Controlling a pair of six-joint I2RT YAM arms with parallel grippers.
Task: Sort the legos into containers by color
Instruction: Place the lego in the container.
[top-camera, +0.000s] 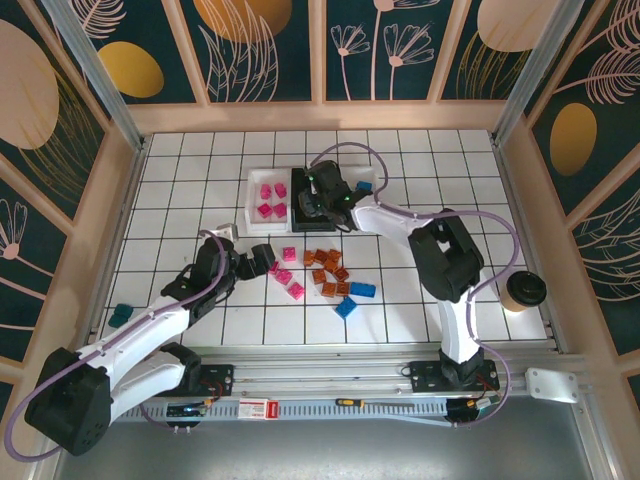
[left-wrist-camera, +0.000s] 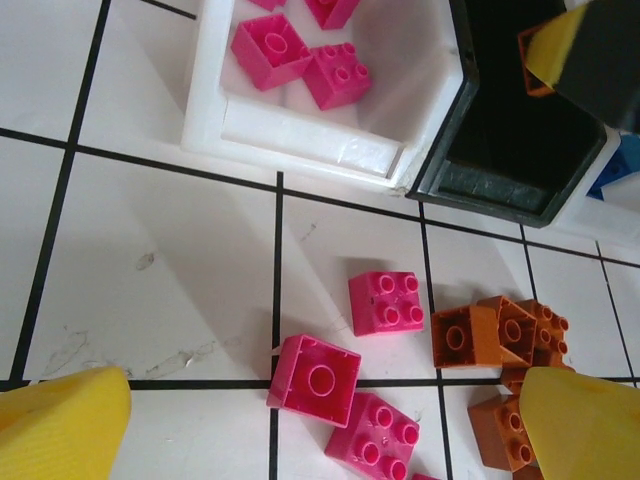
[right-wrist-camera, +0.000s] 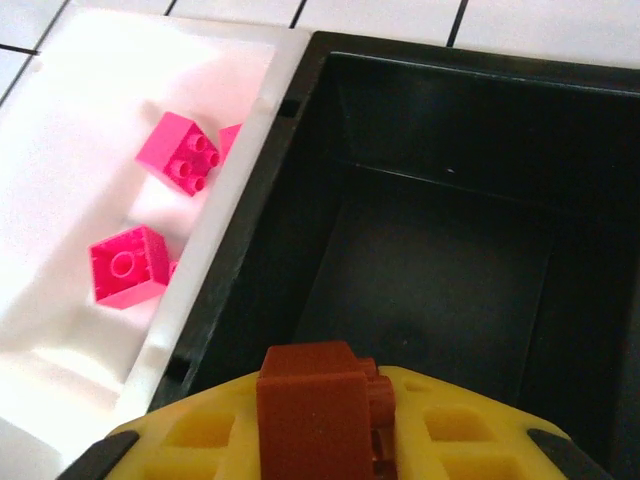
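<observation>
My right gripper (top-camera: 318, 200) hangs over the black container (right-wrist-camera: 440, 270), shut on an orange lego (right-wrist-camera: 315, 410) between its yellow fingers (right-wrist-camera: 180, 440). Nothing lies on the part of this container's floor that I can see. To its left, the white container (top-camera: 252, 190) holds several pink legos (right-wrist-camera: 180, 150). My left gripper (left-wrist-camera: 325, 400) is open, low over four loose pink legos (left-wrist-camera: 387, 301) on the tiles. An orange pile (left-wrist-camera: 480, 335) lies just to their right. Two blue legos (top-camera: 353, 298) rest near the orange pile. Another white container (top-camera: 375, 178) at the black one's right holds a blue brick.
A paper coffee cup (top-camera: 522, 290) stands at the right edge of the tiled floor. A small teal object (top-camera: 120, 315) lies at the left edge. Wooden frame walls (top-camera: 135, 140) enclose the floor on three sides.
</observation>
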